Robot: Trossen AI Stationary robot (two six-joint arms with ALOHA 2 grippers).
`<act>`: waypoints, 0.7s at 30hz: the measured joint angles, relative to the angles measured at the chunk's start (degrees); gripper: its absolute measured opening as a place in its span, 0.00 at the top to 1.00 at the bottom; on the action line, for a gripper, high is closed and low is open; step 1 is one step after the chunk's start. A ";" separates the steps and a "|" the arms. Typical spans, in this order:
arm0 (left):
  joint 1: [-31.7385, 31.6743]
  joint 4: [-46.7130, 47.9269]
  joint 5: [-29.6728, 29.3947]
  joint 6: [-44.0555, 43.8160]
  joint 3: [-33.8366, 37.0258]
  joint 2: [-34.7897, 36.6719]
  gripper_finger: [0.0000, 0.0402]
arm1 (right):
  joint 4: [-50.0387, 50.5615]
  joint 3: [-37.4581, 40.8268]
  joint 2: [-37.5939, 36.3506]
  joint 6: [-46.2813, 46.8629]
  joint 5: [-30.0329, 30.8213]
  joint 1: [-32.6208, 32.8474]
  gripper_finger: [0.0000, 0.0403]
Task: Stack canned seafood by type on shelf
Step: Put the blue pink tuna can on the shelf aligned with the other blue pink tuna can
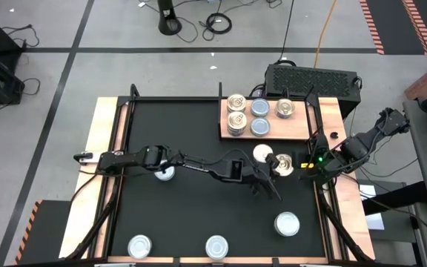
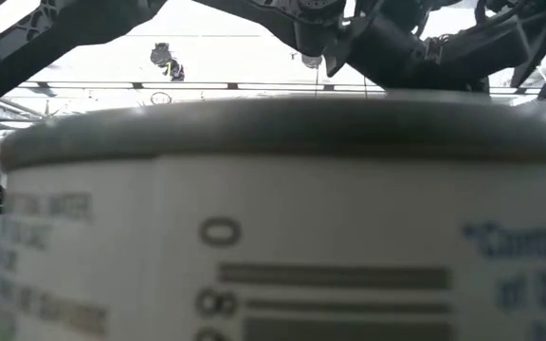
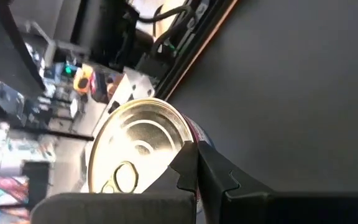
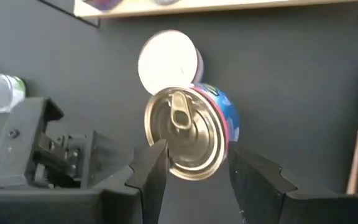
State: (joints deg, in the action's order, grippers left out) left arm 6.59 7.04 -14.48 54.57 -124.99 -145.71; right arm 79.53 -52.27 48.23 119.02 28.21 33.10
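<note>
we hold a short round silver-topped tin with a blue label between the closed fingers of our left claw, pinching its edge near the light-brown wooden board. our right claw, part open, is empty beside it. the rigid, slick metal tin looks light; we judge the curved wall the best hold.

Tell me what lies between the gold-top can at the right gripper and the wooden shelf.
A white-top can stands between the gold-top can and the shelf; the right wrist and high views show it.
</note>
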 joint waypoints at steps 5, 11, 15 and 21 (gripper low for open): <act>-2.10 0.21 -0.86 -2.24 0.00 0.00 1.00 | -0.07 0.00 0.00 -0.63 0.67 0.00 0.60; -5.34 -0.01 -1.06 -3.22 0.00 0.04 1.00 | -0.22 0.00 -0.02 -0.76 4.23 0.00 0.60; -7.65 -1.88 0.97 -1.36 0.00 0.07 1.00 | 0.22 0.00 -0.12 0.57 7.84 -0.04 0.60; -11.11 -5.34 3.44 -0.19 0.00 0.07 1.00 | 0.68 0.00 -0.13 2.17 9.46 -1.26 0.60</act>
State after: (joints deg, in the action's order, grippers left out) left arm -4.52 1.71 -11.04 54.38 -124.99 -145.64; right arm 80.20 -52.27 48.10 121.19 37.67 31.84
